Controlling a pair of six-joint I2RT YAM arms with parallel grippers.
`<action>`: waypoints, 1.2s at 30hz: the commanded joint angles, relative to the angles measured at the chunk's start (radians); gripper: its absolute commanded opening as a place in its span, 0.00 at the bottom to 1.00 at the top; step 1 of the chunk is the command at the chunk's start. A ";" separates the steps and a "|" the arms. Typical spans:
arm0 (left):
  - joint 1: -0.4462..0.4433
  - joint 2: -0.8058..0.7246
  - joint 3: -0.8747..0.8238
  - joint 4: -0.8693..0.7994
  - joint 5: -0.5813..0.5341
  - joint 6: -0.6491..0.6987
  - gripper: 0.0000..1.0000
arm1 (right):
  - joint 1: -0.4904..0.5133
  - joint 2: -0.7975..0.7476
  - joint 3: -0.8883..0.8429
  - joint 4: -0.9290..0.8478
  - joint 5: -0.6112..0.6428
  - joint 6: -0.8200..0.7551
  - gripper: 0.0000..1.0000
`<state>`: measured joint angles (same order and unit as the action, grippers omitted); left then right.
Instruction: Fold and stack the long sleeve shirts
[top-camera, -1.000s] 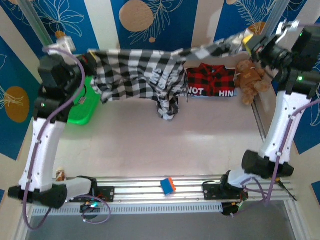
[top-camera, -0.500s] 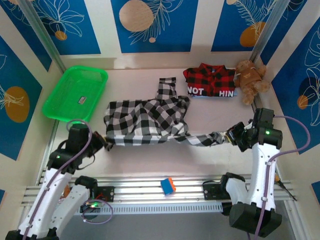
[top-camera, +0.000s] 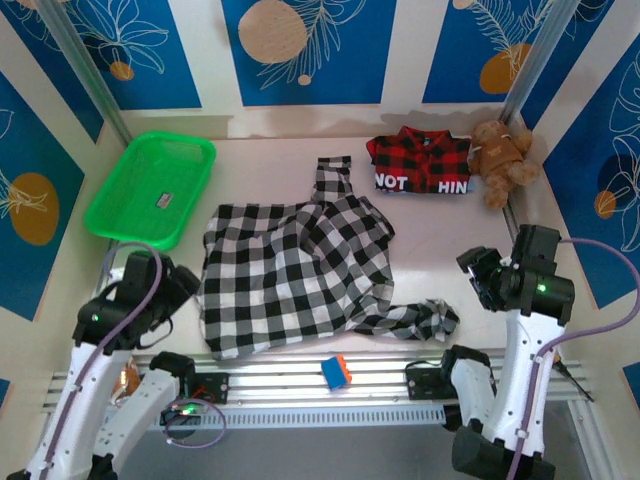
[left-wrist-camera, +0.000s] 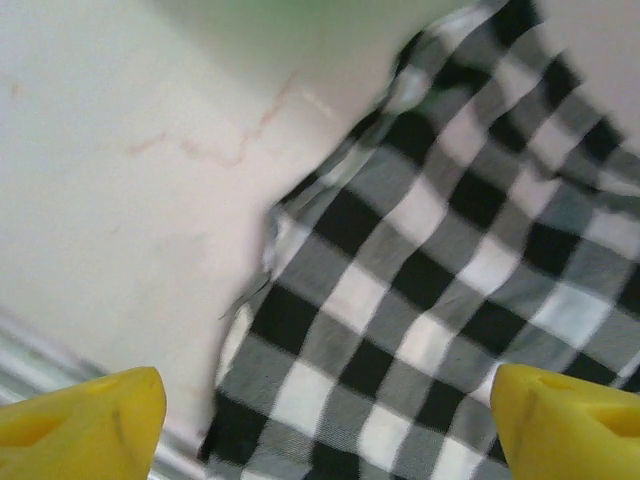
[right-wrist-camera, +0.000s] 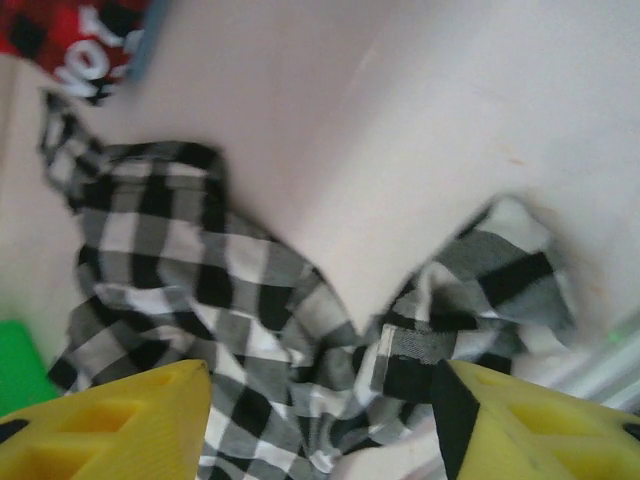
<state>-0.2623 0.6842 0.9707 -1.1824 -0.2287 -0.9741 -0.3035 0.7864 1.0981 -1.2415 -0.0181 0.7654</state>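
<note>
Black-and-white checked cloth shirt (top-camera: 295, 270) mid-worktop (top-camera: 440, 240), red-and-black plaid cloth shirt (top-camera: 420, 165) behind-right, brown teddy bear (top-camera: 500, 152) just right of it, green plastic basket (top-camera: 130, 185) far left.

A green plastic basket (top-camera: 110, 215) sits on the pale bench (top-camera: 440, 245) beyond the left jaws, toward the back wall and a little to their left; it is shallow, with slatted sides, and a small grey tag-like piece (top-camera: 166, 201) lies on its floor. In the right wrist view a corner of that basket (right-wrist-camera: 15, 360) shows far off past the jaws. A brown teddy bear (top-camera: 503, 158) sits well beyond the right jaws, in the back right corner beside a metal post (top-camera: 530, 60). A small blue-and-orange block (top-camera: 336, 371) rests on the grooved metal rail (top-camera: 280, 368), nearer than both jaws and between them. Blue leaf-patterned panels (top-camera: 330, 50) close the back.
</note>
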 joint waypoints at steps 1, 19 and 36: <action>0.001 0.200 0.077 0.207 0.093 0.203 0.90 | 0.129 0.124 0.027 0.171 -0.098 -0.034 0.66; 0.082 1.043 0.217 0.509 0.233 0.311 0.82 | 0.481 1.144 0.435 0.437 0.164 -0.427 0.63; 0.142 1.090 0.110 0.532 0.142 0.291 0.80 | 0.463 1.329 0.479 0.465 0.241 -0.204 0.07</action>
<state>-0.1455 1.7538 1.0721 -0.6426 -0.0544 -0.6739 0.1711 2.1216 1.5764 -0.7628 0.1806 0.4717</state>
